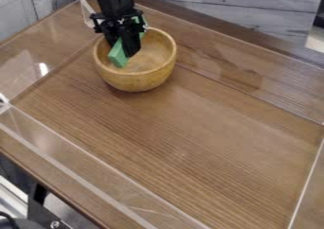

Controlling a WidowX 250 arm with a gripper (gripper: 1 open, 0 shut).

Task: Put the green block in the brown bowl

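Note:
The brown bowl [136,77] sits on the wooden table at the upper left. My black gripper [123,42] reaches down into it from above and is shut on the green block [119,54]. The block hangs tilted between the fingers, its lower end inside the bowl near the left part of the hollow. Whether that end touches the bowl's bottom I cannot tell. The block's upper end shows past the fingers, at their upper right.
The table [190,138] has a raised transparent rim [76,167] along its front and left edges. A light stone-patterned wall [241,10] runs behind the table. Dark hardware [38,214] shows at the bottom left corner.

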